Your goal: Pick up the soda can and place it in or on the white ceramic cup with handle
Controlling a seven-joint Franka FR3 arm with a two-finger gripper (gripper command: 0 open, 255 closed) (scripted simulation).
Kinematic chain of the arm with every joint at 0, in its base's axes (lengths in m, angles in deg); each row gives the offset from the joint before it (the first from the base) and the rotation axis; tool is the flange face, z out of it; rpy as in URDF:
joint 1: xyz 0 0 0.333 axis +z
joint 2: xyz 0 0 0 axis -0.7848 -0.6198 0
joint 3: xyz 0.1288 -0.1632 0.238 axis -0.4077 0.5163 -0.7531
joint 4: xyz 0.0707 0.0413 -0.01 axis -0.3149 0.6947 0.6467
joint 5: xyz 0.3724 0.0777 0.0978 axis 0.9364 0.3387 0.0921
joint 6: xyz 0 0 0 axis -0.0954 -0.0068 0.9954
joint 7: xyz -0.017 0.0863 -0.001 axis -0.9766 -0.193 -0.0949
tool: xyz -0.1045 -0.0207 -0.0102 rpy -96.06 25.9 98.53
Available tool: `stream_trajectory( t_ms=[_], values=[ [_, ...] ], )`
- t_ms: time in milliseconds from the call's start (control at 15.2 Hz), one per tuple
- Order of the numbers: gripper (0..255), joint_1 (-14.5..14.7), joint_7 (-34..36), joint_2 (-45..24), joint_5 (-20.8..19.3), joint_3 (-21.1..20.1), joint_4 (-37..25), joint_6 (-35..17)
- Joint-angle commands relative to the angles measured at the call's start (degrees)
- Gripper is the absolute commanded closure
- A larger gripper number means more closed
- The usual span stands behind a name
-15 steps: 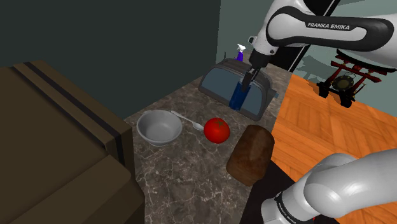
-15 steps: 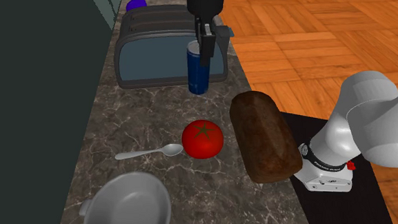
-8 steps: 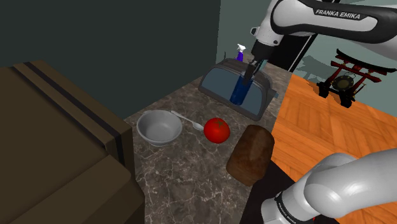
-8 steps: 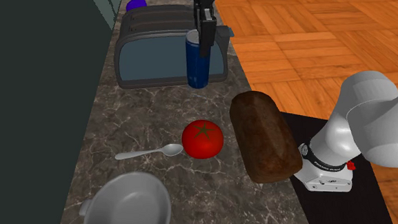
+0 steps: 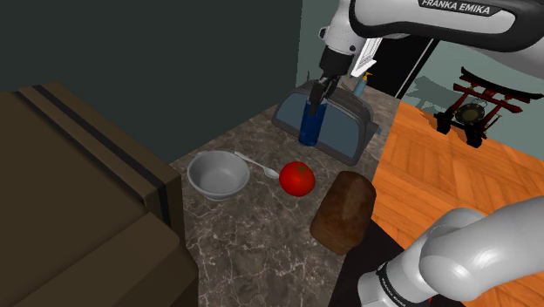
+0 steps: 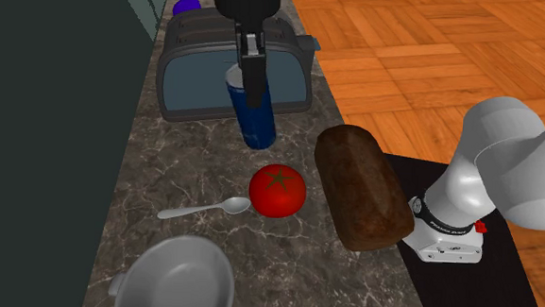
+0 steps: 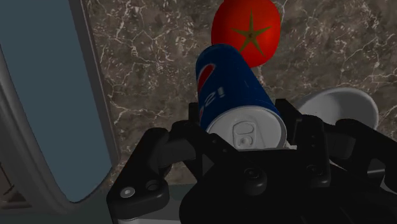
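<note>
The black gripper (image 5: 316, 91) clasps the blue soda can (image 5: 309, 124) by its top, holding it a little tilted just in front of the toaster (image 5: 350, 127), seemingly clear of the dark marble counter (image 5: 253, 222). I'd call this the carry. Next the can must travel away from the toaster, past the tomato (image 5: 297, 178), to the white cup (image 5: 218, 173). Orange wooden floor (image 5: 453, 174) lies beside the toaster.

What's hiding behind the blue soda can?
A grey toaster is behind the soda can. The can and the gripper cover part of its front.
</note>
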State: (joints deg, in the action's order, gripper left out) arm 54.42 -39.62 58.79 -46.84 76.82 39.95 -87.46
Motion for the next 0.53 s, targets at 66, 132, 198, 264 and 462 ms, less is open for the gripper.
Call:
stream_trajectory(
  t_ms=[66, 132, 198, 264, 462],
  values=[
    [255, 1.5, 4.1, -2.4, 0.6, -2.7, -3.4, 0.9],
    [255, 2.0, 5.5, -3.3, 0.8, -3.6, -4.6, 1.1],
    [255, 2.5, 6.8, -4.3, 0.9, -4.4, -5.8, 1.4],
    [255, 3.0, 8.2, -5.3, 0.9, -5.3, -7.1, 1.7],
    [255, 4.4, 12.3, -8.6, 0.9, -7.8, -11.4, 2.6]
  ],
)
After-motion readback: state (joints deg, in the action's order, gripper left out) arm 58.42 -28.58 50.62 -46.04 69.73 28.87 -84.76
